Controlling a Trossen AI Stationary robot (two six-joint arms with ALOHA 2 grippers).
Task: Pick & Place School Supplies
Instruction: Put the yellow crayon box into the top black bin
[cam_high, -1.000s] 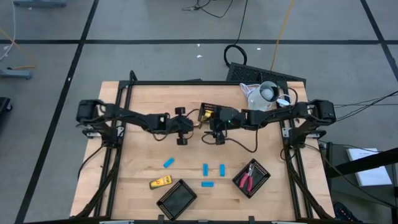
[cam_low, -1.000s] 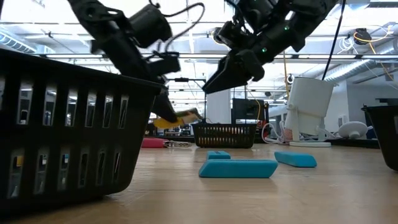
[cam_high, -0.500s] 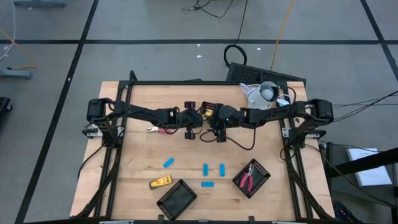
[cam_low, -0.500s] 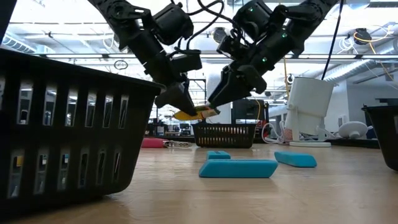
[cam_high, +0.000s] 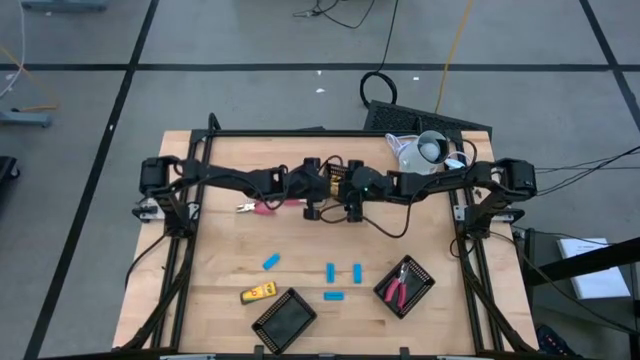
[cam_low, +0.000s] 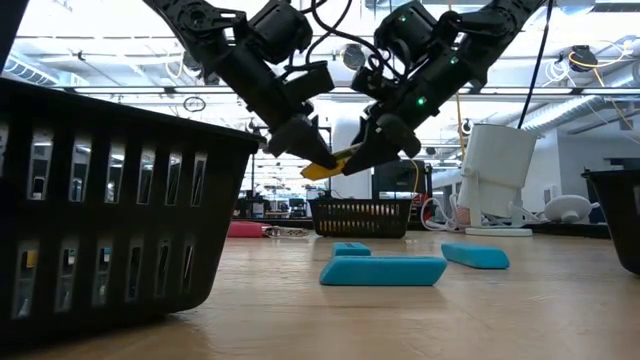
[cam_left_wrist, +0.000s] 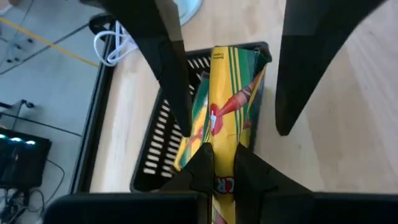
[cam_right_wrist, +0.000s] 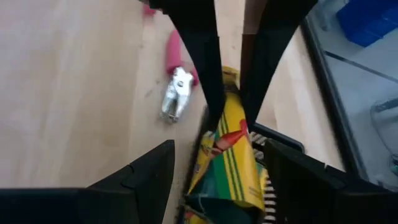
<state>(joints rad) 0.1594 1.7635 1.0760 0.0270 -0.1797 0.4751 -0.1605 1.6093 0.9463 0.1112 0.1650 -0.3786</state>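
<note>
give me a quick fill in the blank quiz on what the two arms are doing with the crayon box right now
1. The left end effector is shut on the yellow-and-green ____ box.
2. The right end effector has its fingers ____ on either side of that box.
3. The box hangs above a black mesh ____.
4. Several small ____ oblong pieces lie on the table.

Missing words: crayon; open; tray; blue

Overhead looks straight down, low looks level across the table (cam_high: 220, 250), both wrist cameras close on one crayon box (cam_left_wrist: 227, 106).
</note>
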